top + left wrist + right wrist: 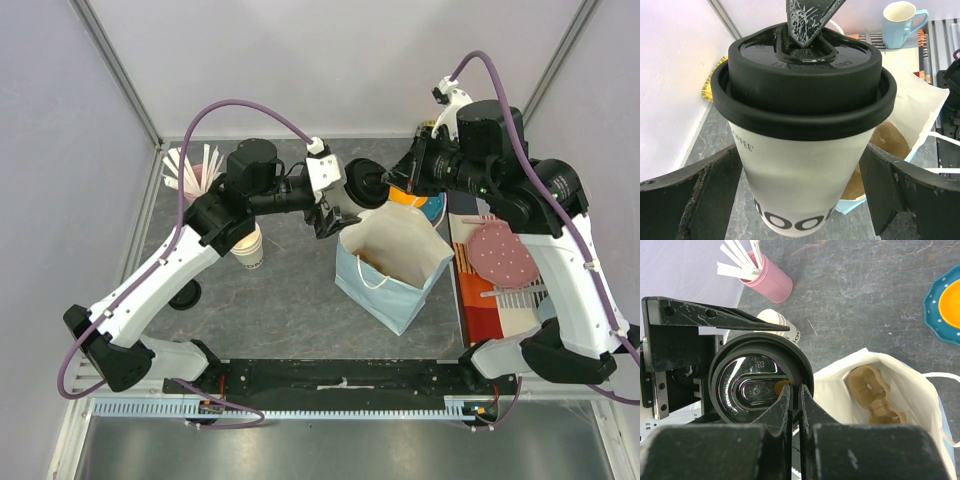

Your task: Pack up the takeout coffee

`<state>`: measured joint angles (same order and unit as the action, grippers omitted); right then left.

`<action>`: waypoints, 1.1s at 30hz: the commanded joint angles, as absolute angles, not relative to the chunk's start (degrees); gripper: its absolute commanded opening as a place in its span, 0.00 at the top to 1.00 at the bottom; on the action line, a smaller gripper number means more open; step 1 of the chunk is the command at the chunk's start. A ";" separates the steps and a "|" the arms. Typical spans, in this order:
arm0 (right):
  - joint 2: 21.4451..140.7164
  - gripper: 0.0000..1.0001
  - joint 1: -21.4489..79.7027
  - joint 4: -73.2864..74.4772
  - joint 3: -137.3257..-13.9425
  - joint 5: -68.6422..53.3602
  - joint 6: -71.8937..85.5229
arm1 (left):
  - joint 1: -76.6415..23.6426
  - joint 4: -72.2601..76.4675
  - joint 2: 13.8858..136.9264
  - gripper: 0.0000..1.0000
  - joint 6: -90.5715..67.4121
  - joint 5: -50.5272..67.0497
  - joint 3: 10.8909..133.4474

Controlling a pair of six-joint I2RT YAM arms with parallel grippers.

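Paper bag (395,270) open just beside right gripper (794,405), cardboard carrier (875,395) inside. Coffee cup (800,165) pinched by raised middle of lid in right gripper. Left gripper (800,192) released, spread either side. Keep cup upright, lower slowly into carrier.

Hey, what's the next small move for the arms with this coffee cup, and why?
Probably draw the left gripper back off the takeout coffee: its jaws stand open, clear of the cup's sides, while the right gripper is shut on the raised middle of the lid, so it alone holds the cup beside the open bag.
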<state>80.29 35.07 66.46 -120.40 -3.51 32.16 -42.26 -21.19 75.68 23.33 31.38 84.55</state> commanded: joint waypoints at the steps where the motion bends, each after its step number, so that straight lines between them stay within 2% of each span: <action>1: 78.49 1.00 33.84 64.60 -119.71 -1.67 32.96 | -42.80 -21.01 75.41 0.00 24.79 28.75 86.48; 9: 77.26 1.00 32.26 69.25 -123.04 4.48 30.76 | -42.80 -21.00 72.86 0.00 22.24 29.00 86.92; 16: 78.40 1.00 32.17 79.62 -128.76 8.34 27.77 | -42.72 -24.95 71.89 0.00 17.50 27.25 87.97; 26: 78.92 1.00 32.08 79.98 -128.23 9.76 24.26 | -42.80 -29.97 73.74 0.00 5.55 24.43 90.79; 33: 79.54 1.00 32.17 80.51 -128.23 9.67 21.53 | -42.63 -32.08 75.41 0.00 5.45 22.67 94.30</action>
<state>79.33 32.36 77.62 -127.02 8.38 24.10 -42.50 -30.89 74.61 8.14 24.23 90.37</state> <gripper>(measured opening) 0.070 0.993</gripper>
